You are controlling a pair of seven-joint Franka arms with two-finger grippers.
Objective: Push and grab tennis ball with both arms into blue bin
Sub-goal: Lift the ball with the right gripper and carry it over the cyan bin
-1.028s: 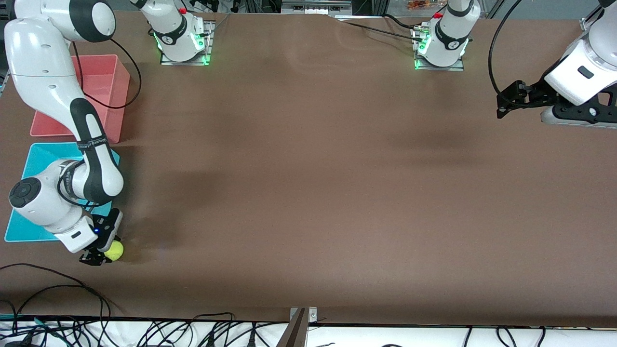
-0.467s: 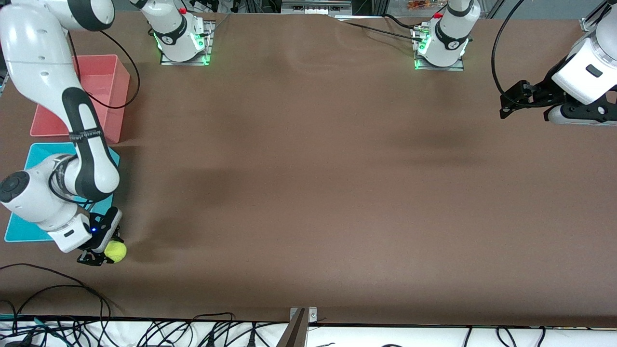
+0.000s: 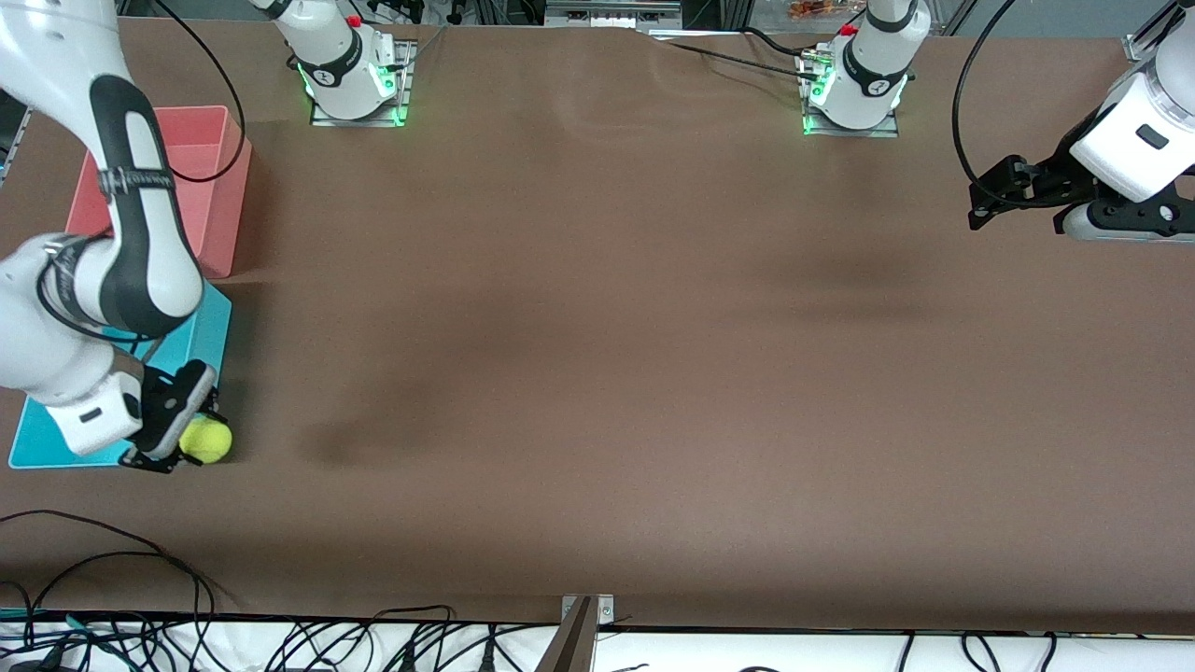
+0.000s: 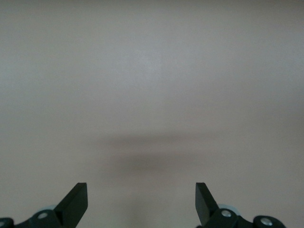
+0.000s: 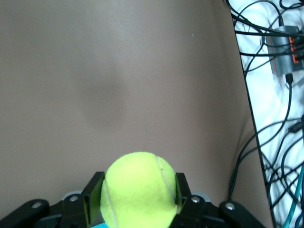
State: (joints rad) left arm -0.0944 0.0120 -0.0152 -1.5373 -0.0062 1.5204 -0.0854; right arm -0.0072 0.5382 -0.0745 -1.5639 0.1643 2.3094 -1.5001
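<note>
Right gripper [image 3: 180, 446], at the right arm's end of the table, is clamped on the tennis ball [image 3: 206, 440]; in the right wrist view the ball [image 5: 140, 189] sits squeezed between the two black fingers [image 5: 93, 195]. Ball and gripper hang in the air over the corner of the blue bin [image 3: 213, 329] that lies nearest the front camera, at the bin's edge. The right arm [image 3: 140, 233] reaches down across the bin and hides much of it. A pink-red bin [image 3: 219, 177] stands just beside the blue bin, farther from the front camera. Brown table surface [image 3: 597, 373] lies bare through the middle. Left gripper [image 3: 978, 201] waits over the table toward the left arm's end, well apart from the ball; its fingers [image 4: 76, 203] stand wide apart and hold nothing.
</note>
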